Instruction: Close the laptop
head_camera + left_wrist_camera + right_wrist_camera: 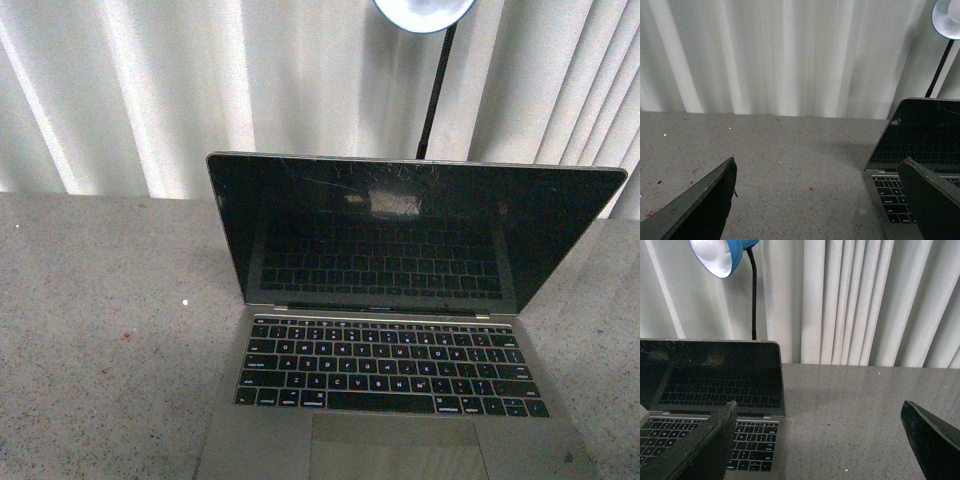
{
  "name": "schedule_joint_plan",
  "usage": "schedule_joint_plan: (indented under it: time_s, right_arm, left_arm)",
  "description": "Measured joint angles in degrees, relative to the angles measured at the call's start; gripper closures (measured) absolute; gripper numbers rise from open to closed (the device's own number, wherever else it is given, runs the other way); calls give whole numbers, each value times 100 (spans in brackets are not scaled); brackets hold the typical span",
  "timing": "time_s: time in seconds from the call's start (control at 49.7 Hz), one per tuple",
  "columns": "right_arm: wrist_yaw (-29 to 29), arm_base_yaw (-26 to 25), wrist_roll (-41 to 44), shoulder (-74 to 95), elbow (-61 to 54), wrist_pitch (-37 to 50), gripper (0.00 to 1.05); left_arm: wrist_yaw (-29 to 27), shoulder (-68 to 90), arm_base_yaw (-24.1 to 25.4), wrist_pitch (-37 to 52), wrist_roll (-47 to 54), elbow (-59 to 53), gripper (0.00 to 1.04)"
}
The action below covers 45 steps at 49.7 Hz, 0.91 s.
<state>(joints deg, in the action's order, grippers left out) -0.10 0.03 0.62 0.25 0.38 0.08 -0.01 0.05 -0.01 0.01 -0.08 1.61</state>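
Left gripper (pixel 818 164): spread wide, gripping nothing, two dark fingers (pixel 697 210) at the lower corners of the left wrist view. Below and between them the laptop's left edge and bare grey speckled table (pixel 790 170), dotted with a few red and white flecks. One finger overlapping the near corner of the keyboard in that view; touching or apart, impossible to tell.

Right gripper (pixel 818 405): likewise wide open and holding nothing. One finger in front of the keyboard's edge in the right wrist view, the other over bare tabletop well clear of the machine. Neither arm visible in the front view.

Laptop (pixel 400 310): open, flat on the table, a little right of centre in the front view, near edge cut off by the frame. Lid upright, leaning forward over the keyboard. Screen (pixel 420 230) glossy black, unlit, scratched near its top, mirroring the keys. Black keyboard (pixel 390 365) in a silver-grey deck, with a large trackpad (pixel 395 450) nearer the robot. Also seen in the left wrist view (pixel 912 145) and the right wrist view (pixel 710 380).

Behind the lid: desk lamp (pixel 720 255) with blue shade and white inside, on a black gooseneck stem (pixel 435 90) rising past the screen's top edge.

Farthest back: white pleated curtain (pixel 150 90) along the table's far edge.
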Motion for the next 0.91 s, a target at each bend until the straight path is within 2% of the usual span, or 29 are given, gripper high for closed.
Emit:
schedule_joint_plan:
  time_s: [0.906]
  right_arm:
    - [2,0,0,0,0,0,7]
  left_arm:
    - [-2,0,0,0,0,0,7]
